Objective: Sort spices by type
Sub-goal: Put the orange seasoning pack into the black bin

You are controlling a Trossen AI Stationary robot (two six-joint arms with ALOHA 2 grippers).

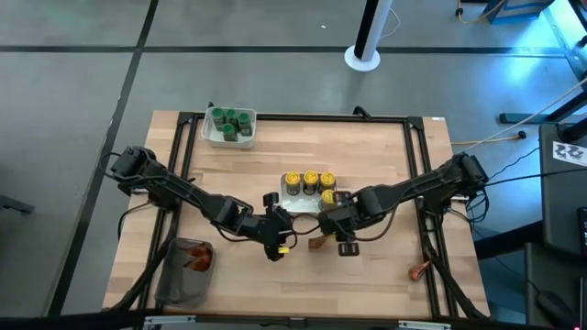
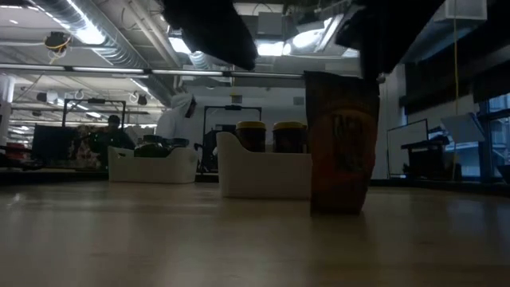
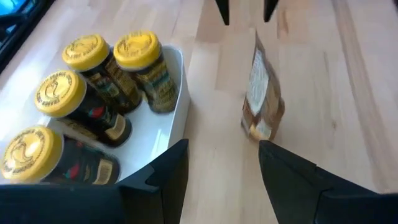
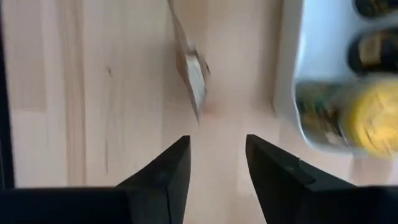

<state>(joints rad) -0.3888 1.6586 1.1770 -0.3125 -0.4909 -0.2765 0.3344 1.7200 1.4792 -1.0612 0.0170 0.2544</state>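
Sorting partly done; packets are what is left.

From my seat: one red-orange packet (image 1: 420, 269) lies loose at the right side of the counter (image 1: 367, 147), about 5 o'clock, and the clear grey tub (image 1: 183, 271) at 7 o'clock already holds something reddish. At centre, a packet (image 2: 341, 143) stands upright on the bare wood; the right gripper (image 1: 347, 240) sits over it with fingers parted and nothing held, the left gripper (image 1: 275, 246) beside it, fingers likewise spread and empty. Just beyond, four yellow-lidded jars (image 3: 84, 53) fill a white tray (image 3: 174, 118). Farthest, at 11 o'clock, the green-lidded jars (image 1: 229, 122) sit grouped in their own tray (image 1: 210, 136). I judge both jar types done.
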